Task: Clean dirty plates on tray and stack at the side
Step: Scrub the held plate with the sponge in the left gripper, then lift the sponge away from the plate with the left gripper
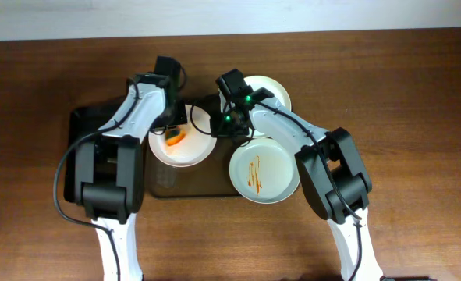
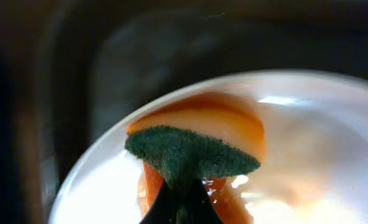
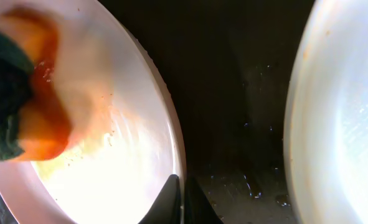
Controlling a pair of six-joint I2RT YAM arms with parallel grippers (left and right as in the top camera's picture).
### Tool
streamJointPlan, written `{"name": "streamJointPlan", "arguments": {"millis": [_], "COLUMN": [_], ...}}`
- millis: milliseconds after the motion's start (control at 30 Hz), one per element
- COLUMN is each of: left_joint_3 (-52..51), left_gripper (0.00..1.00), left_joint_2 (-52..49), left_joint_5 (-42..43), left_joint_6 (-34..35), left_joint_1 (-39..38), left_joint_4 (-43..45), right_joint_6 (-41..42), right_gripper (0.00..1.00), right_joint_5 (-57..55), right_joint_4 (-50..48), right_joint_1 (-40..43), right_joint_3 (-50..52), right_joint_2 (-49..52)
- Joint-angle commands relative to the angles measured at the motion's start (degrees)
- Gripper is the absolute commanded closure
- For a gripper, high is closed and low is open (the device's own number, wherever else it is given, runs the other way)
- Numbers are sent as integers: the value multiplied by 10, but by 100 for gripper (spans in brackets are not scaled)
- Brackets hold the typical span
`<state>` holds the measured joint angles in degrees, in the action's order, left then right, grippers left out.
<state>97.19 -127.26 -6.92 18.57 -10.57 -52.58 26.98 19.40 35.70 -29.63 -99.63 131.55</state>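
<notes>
Left end effector is clamped on a sauce-soaked sponge pressed into the white plate on the tray; right end effector pinches that plate's rim; the streaked plate looks unwiped; stacking has seemingly not begun.

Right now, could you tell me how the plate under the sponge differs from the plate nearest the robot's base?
The scrubbed plate has the left claw pressing a sponge on it and the right claw pinching its rim; the near plate lies untouched. The scrubbed plate shows a pale wet smear, the near plate thin orange streaks. Both are round and shallow.
</notes>
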Motion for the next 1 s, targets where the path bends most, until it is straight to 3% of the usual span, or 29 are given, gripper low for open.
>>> {"name": "streamJointPlan", "arguments": {"millis": [0, 100, 200, 300, 367, 600, 733, 833, 967], "left_joint_3": [-10, -10, -10, -10, -10, -11, -4, 51, 203], "left_gripper": [100, 100, 100, 100, 100, 100, 100, 100, 100], "left_joint_2": [-19, -19, -19, -19, -19, -21, -20, -19, -19], "left_joint_5": [-136, -91, 35, 152, 188, 195, 64, 46, 57], "left_joint_6": [42, 40, -27, -84, -95, -95, -75, -73, -73], "left_joint_1": [-17, -31, -30, -26, -25, -19, -18, -7, 5], "left_joint_4": [-50, -98, -133, -121, -92, 9, 72, 47, -49], "right_joint_6": [-6, -6, -6, -6, -6, -6, -6, -6, -6], "right_gripper": [96, 96, 96, 96, 96, 96, 96, 96, 96], "right_joint_5": [-5, -5, -5, -5, -5, -5, -6, -6, -5], "right_joint_4": [7, 7, 8, 9, 9, 9, 13, 19, 31], "right_joint_1": [1, 1, 1, 1, 1, 1, 0, 0, 0], "right_joint_3": [0, 0, 0, 0, 0, 0, 0, 1, 1], "right_joint_2": [9, 9, 9, 9, 9, 9, 9, 10, 10]}}
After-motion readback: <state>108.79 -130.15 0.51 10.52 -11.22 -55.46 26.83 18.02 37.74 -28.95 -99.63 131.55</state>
